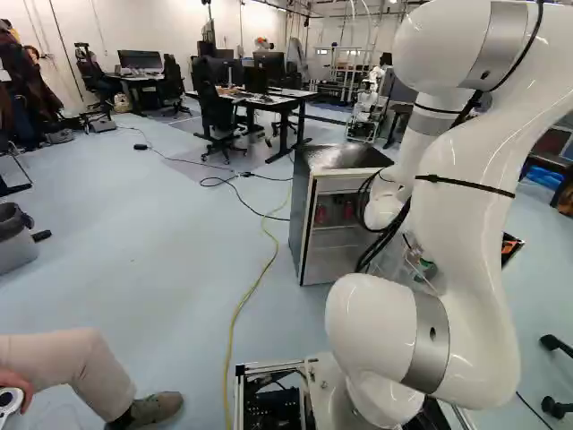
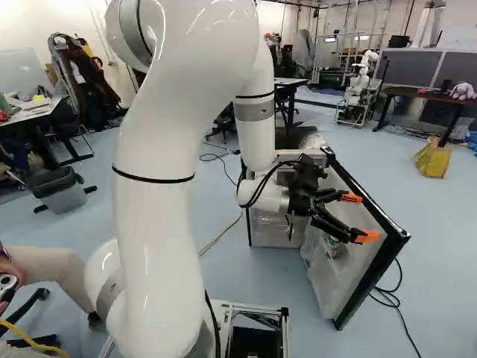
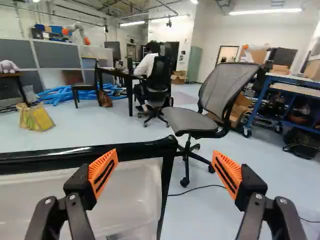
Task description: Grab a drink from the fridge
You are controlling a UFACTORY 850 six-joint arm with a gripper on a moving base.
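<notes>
Pale floor (image 1: 134,206): yellow cable (image 1: 238,309) left of fridge (image 1: 302,224), centre of left base view. Fridge door (image 2: 354,268) open beside gripper (image 2: 358,217), fingers spread; office chair (image 3: 191,123) beyond.

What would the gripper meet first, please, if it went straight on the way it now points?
The gripper would probably meet the open fridge door first, near its upper corner, though depth is unclear and it might pass just above, toward the gray office chair.
</notes>
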